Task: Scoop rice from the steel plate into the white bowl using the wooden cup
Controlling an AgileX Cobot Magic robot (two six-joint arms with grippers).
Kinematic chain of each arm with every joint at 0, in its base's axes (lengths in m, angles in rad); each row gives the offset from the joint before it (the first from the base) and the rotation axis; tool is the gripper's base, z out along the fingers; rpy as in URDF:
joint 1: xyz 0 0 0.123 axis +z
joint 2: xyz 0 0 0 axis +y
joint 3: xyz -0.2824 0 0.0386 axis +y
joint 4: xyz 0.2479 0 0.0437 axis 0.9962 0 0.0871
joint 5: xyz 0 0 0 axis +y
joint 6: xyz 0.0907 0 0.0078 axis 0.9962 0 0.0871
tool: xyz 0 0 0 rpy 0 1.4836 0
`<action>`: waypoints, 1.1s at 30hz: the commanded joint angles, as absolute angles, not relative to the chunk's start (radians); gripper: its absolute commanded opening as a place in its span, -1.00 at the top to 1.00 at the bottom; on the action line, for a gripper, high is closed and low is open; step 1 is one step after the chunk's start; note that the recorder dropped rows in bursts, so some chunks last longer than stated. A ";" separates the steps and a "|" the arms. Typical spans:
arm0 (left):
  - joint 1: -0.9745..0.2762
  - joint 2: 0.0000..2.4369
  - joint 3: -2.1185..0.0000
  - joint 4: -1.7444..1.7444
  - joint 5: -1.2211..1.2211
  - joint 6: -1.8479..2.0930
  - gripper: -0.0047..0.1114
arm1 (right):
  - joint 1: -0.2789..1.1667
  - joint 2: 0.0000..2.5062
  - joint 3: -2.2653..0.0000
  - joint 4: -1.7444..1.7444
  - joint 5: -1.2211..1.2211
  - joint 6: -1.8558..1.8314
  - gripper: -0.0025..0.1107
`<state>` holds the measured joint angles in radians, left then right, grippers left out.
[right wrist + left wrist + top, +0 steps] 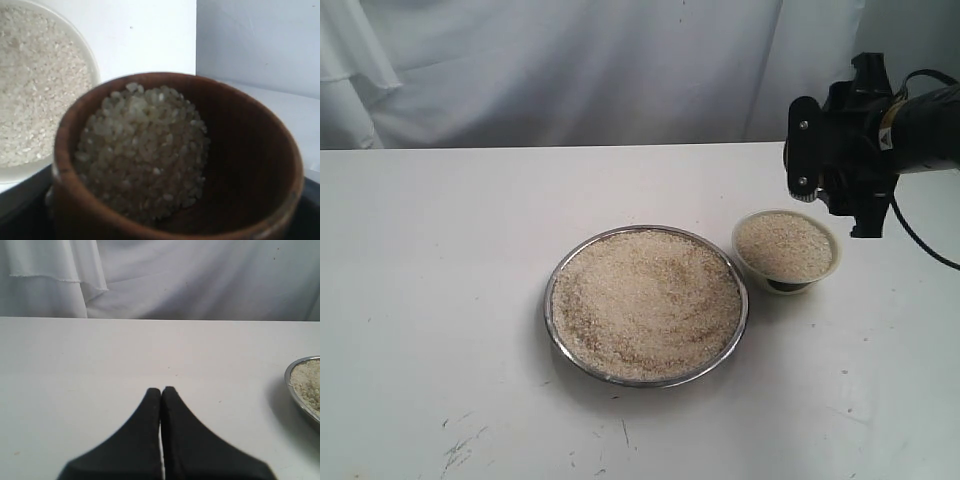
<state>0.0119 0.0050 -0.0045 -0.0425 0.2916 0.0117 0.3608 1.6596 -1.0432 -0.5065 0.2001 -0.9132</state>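
On your left, the left claw (161, 390) is pinched shut on nothing, high over the bare desk (75, 355), with the plate (288, 377) edging in at its side. Mid-desk, that plate is spread rim to rim with rice (645, 300). Just beside it on the right stands the bowl (753, 270), filled with rice close to its rim. Farthest right, your right claw (832, 175) hangs above the bowl's far edge, spread wide around the cup (250, 150) and holding it. The cup carries a clump of rice, and the exterior view does not show it.
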 commanded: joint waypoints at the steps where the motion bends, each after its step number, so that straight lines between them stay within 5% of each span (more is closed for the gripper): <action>1: 0.010 0.000 0.000 -0.043 0.285 0.009 0.92 | 0.378 1.655 -1.052 -0.516 0.193 -0.884 0.96; 33: 0.010 0.000 0.000 -0.043 0.285 0.009 0.92 | 0.373 1.741 -1.052 -0.541 0.048 -0.764 0.96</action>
